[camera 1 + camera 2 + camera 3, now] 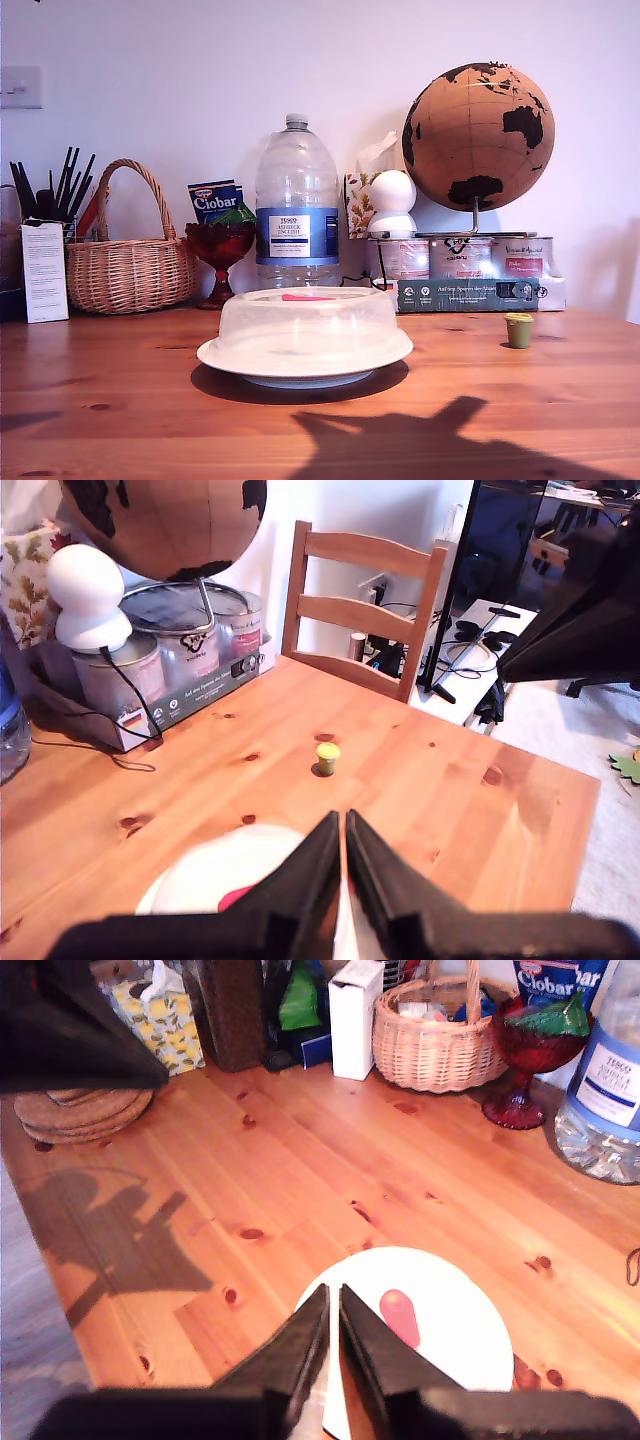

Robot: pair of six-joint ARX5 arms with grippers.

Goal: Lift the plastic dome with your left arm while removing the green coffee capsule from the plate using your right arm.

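Capsule (pixel 327 757) on table, well beyond my first tool (pixel 343 825).

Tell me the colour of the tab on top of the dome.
Pink-red; the tab on the plastic dome shows best in the second wrist view.

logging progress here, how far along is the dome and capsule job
Looks finished: the green coffee capsule stands on the table, off the plate, and the plastic dome covers the plate. Nothing in hand; my first claw and second claw are shut, empty.
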